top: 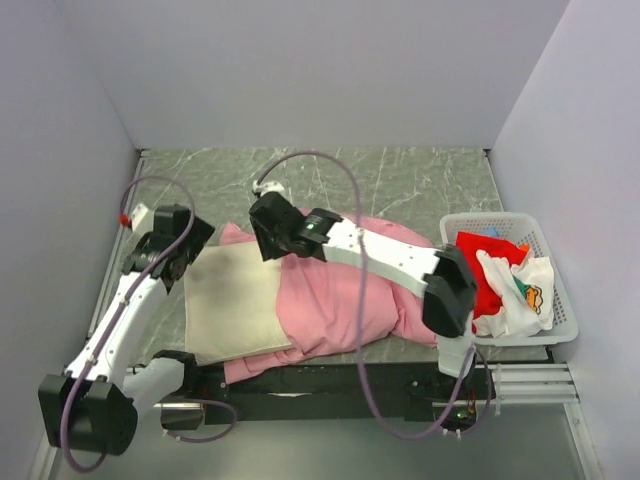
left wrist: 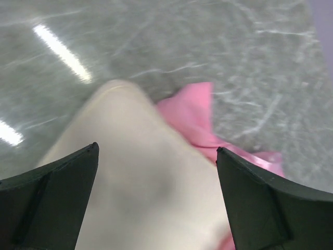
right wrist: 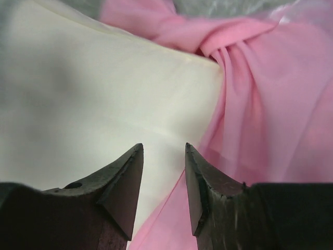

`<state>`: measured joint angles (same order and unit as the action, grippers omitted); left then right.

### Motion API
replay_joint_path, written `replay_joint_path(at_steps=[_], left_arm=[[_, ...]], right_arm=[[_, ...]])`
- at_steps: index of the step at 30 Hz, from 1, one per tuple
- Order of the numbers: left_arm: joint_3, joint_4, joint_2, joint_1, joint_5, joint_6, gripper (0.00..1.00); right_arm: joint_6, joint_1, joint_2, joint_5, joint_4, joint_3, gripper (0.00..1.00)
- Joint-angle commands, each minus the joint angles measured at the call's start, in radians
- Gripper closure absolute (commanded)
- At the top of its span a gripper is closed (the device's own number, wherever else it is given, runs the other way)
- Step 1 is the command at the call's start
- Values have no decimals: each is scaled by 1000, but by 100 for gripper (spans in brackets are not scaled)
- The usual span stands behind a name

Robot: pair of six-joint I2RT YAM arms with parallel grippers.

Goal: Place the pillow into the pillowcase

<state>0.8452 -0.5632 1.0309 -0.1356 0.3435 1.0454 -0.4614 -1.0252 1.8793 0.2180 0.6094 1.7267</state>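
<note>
Pillowcase [top: 340, 300] covers the right edge of the pillow [top: 235, 300]. Basket [top: 560, 290] holds red cloth [top: 485, 255] and printed white cloth [top: 520, 290]. Left gripper [left wrist: 156, 151] is wide open over a pillow corner. Right gripper [right wrist: 164, 146] is narrowly parted and empty.

A: The pillow [top: 235, 300] is cream, rectangular and soft. It lies flat, left of centre, with its left part bare.

B: The pillowcase [top: 345, 295] is pink, faintly shiny and rumpled, and is spread to the right. It overlaps the pillow's right edge, and pink shows beneath the near and far edges.

The pillow [top: 232, 300] is plain cream, the pillowcase [top: 322, 310] pink, the table [top: 400, 180] grey-marbled, the basket [top: 490, 219] white.
</note>
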Motion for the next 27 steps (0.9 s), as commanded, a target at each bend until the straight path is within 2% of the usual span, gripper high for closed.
replay_joint_path(at_steps=[1, 6, 10, 12, 16, 19, 20, 21, 22, 23, 24, 25, 27], left_arm=[[-136, -30, -57, 24, 42, 59, 1], [-247, 81, -78, 25, -60, 50, 1], [-316, 117, -80, 25, -70, 62, 1], [-339, 134, -98, 27, -83, 65, 1], [-389, 177, -121, 25, -112, 62, 7], [-406, 203, -118, 27, -130, 47, 14], [-413, 227, -120, 27, -144, 42, 19], [-423, 246, -124, 25, -156, 38, 38], [-443, 264, -130, 27, -194, 33, 50], [-457, 285, -134, 25, -219, 28, 64], [-468, 339, -138, 25, -244, 25, 92], [-486, 359, -152, 25, -268, 30, 99], [-501, 425, -167, 25, -331, 47, 99]], right_arm=[[-26, 23, 78, 38, 13, 16, 55], [-8, 48, 139, 61, 32, 53, 53], [-6, 60, 164, 119, 76, 76, 54], [-6, 62, 144, 116, 41, 45, 54], [6, 65, 197, 93, 71, 97, 54], [15, 65, 250, 54, 79, 146, 58], [20, 65, 257, 49, 79, 168, 64], [24, 66, 282, 55, 105, 190, 69], [32, 66, 296, 60, 128, 223, 74], [36, 66, 310, 63, 151, 296, 85], [44, 65, 331, 52, 189, 336, 91], [56, 65, 340, 41, 206, 377, 96], [63, 44, 372, 21, 265, 532, 100]])
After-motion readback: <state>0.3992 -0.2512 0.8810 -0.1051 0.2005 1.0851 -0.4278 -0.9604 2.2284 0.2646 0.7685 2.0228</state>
